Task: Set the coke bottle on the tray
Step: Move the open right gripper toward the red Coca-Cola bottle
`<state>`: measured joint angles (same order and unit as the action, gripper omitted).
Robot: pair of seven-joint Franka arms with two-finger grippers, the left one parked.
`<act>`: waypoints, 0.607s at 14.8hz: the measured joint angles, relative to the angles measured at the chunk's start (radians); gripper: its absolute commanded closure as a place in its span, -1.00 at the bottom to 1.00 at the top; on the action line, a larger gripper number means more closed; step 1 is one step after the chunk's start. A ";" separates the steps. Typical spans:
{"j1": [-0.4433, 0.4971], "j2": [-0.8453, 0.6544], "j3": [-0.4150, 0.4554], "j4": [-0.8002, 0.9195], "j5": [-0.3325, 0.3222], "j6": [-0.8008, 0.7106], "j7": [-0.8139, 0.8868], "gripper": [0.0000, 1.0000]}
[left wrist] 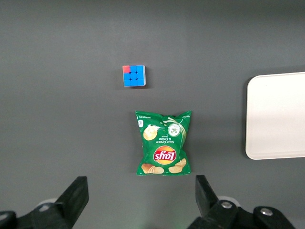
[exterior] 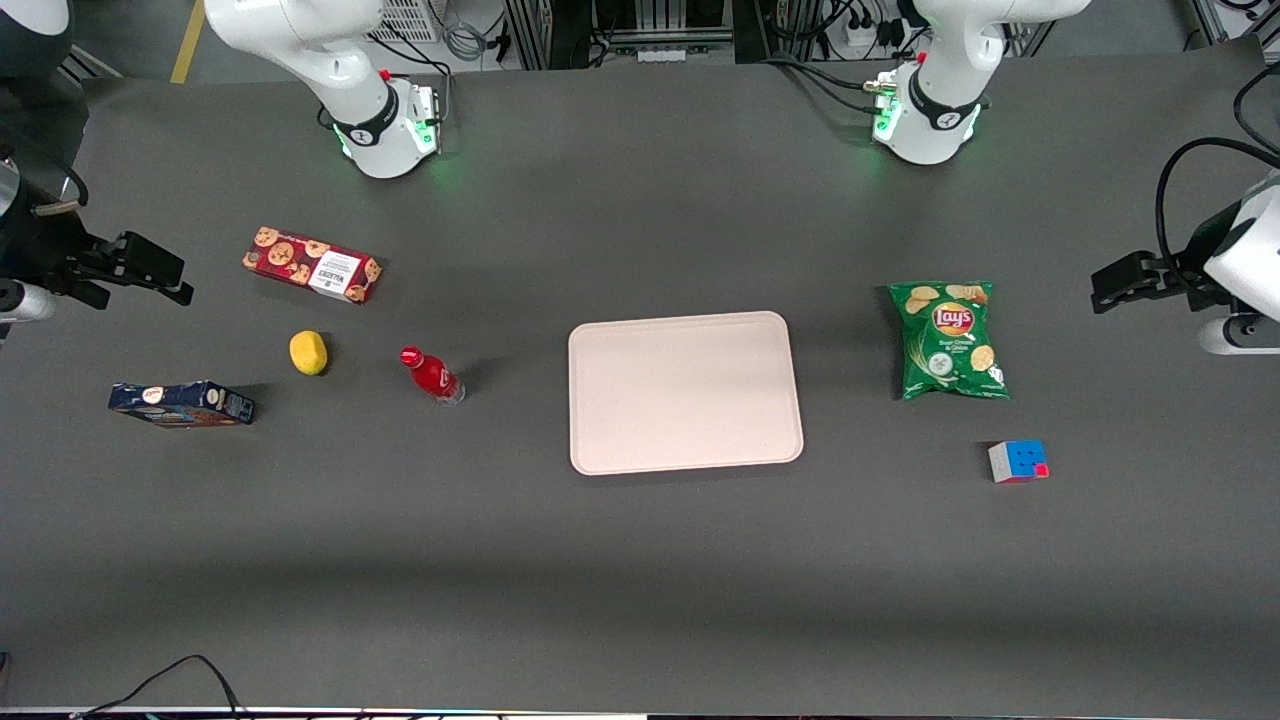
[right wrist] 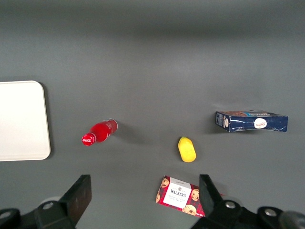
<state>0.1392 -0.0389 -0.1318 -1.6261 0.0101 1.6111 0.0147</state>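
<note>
The coke bottle (exterior: 432, 374), with a red cap and red label, stands upright on the dark table beside the tray, toward the working arm's end. It also shows in the right wrist view (right wrist: 100, 132). The pale cream-pink tray (exterior: 685, 392) lies flat at the table's middle with nothing on it, and its edge shows in the right wrist view (right wrist: 21, 119). My right gripper (exterior: 172, 280) is open and empty, held above the working arm's end of the table, well apart from the bottle. Its fingers (right wrist: 78, 195) stand wide apart.
A red cookie box (exterior: 312, 264), a yellow lemon (exterior: 308, 352) and a dark blue box (exterior: 180, 404) lie near the bottle toward the working arm's end. A green Lay's bag (exterior: 948, 338) and a colour cube (exterior: 1018, 461) lie toward the parked arm's end.
</note>
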 measured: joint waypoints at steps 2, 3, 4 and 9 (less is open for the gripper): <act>0.000 0.000 0.000 0.004 0.000 -0.002 0.000 -1.00; 0.001 0.000 0.001 0.004 0.000 -0.002 0.000 -1.00; 0.001 0.000 0.001 0.004 0.000 -0.002 0.000 -1.00; 0.008 0.000 0.029 0.003 0.000 -0.004 0.010 -1.00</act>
<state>0.1469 -0.0386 -0.1028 -1.6228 0.0105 1.6066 0.0250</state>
